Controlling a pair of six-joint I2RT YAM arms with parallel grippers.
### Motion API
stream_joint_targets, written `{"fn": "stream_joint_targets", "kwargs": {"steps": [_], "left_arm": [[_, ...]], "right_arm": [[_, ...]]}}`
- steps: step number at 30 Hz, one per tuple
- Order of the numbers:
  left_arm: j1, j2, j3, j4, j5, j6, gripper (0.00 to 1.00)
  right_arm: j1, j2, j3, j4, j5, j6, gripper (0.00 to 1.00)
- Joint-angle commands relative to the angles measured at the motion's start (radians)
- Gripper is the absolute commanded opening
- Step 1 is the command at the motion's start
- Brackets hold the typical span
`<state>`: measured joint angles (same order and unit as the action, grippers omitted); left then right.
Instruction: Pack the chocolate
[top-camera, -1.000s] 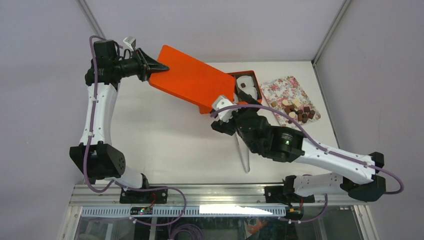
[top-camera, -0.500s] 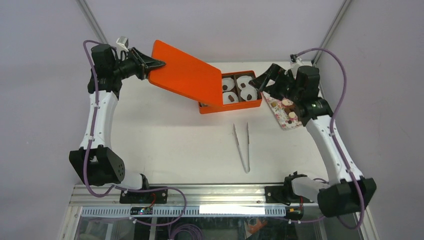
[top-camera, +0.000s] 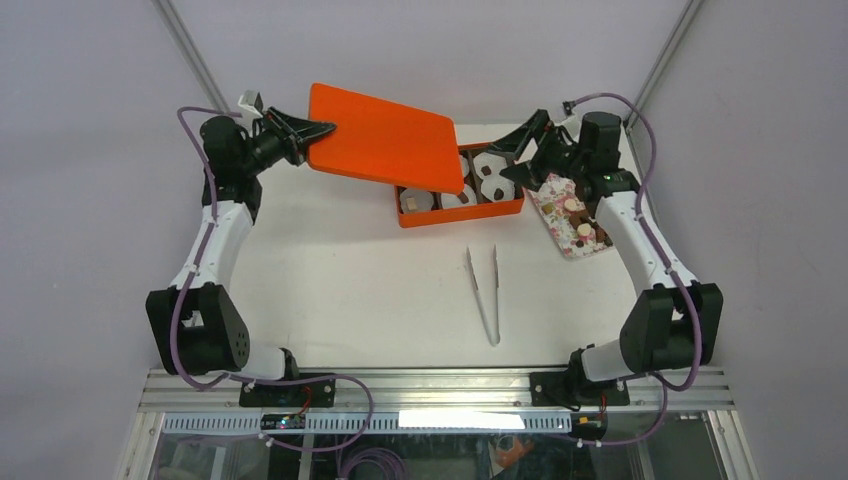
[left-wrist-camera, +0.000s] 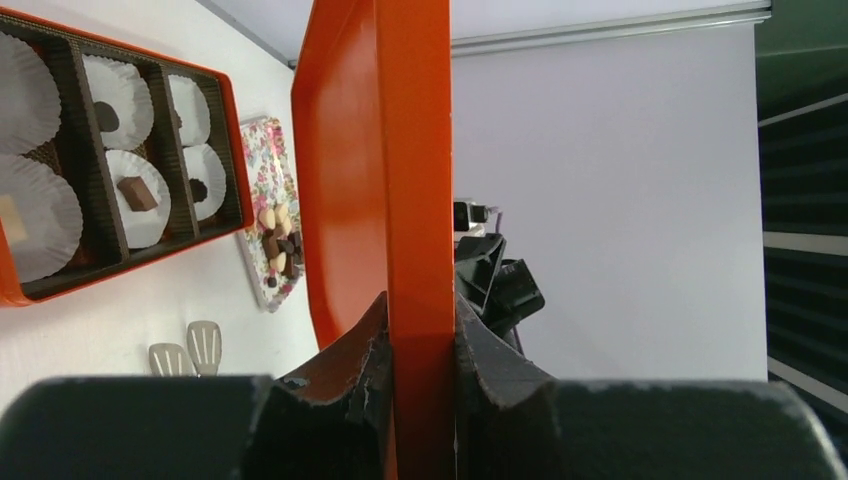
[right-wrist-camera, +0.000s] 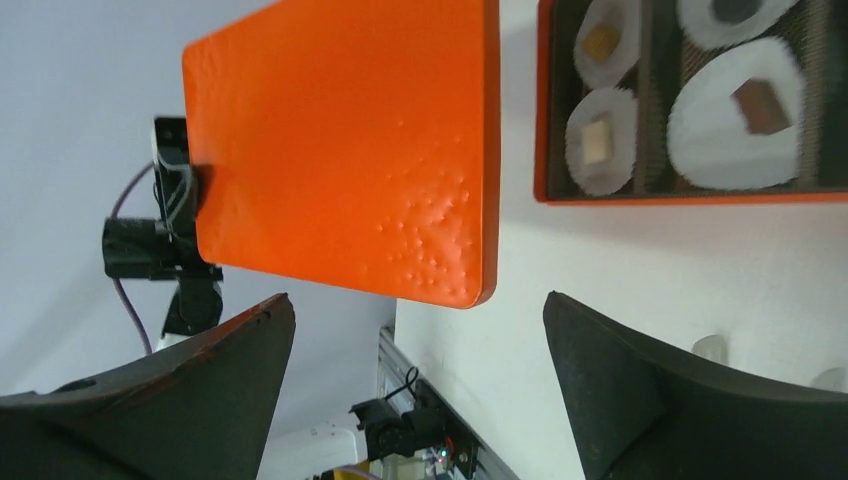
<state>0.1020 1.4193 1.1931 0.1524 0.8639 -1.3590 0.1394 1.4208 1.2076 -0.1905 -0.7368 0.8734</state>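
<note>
Surface (top-camera: 330, 280): white, fills the middle of the top view.

Lid (top-camera: 385, 140): orange, upper centre, in the air and tilted. Left gripper (top-camera: 318, 130) is clamped nearly closed on the lid's left edge. The left wrist view shows both fingers (left-wrist-camera: 365, 350) tight on the rim. In the top view the lid's right corner overlaps the left end of the box; I can't judge how far above it.

Box (top-camera: 460, 213): orange, right of centre, flat on the surface, still uncovered. Right gripper (top-camera: 512, 158) hangs over its right end with jaws spread wide, holding nothing.

Tray (top-camera: 572, 250): floral, right of the box, partly hidden under the right arm.

Tweezers (top-camera: 483, 295): lying loose, lower centre, well apart from both grippers.

Cups (left-wrist-camera: 120, 95): white paper, six in the box compartments.

Chocolate (left-wrist-camera: 140, 192): most cups show one piece. A loose cluster is left on the tray (left-wrist-camera: 278, 245).

Step, my read: filling looks done and this is the lid-closing stage. The leftovers on the tray look like spares.

Next move calls for:
- levelling the lid and squaring it to the box outline
- lowering it straight down so the rim seats without catching cup edges
- the right gripper getting out from over the box first, or steadying the box's right wall

Risk: a tilted lid landing corner-first and shoving the box.
</note>
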Motion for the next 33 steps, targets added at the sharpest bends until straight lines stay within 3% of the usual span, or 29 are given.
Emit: {"fn": "stream_joint_targets", "kwargs": {"steps": [1,6,13,25,33], "left_arm": [[-0.071,0.022,-0.056,0.370,-0.108,-0.101,0.00],[-0.151,0.183,-0.082,0.694,-0.183,-0.168,0.00],[-0.234,0.485,-0.030,1.042,-0.226,-0.334,0.00],[-0.300,0.669,0.043,1.124,-0.257,-0.342,0.00],[-0.339,0.793,0.125,1.198,-0.268,-0.380,0.00]], "right_arm": [[-0.096,0.003,0.105,-0.069,0.054,-0.063,0.99],[-0.205,0.053,0.229,-0.323,0.170,-0.178,0.99],[-0.264,0.115,0.322,-0.428,0.279,-0.256,0.99],[-0.263,0.221,0.384,-0.463,0.347,-0.321,0.99],[-0.239,0.396,0.522,-0.502,0.390,-0.337,0.99]]}}
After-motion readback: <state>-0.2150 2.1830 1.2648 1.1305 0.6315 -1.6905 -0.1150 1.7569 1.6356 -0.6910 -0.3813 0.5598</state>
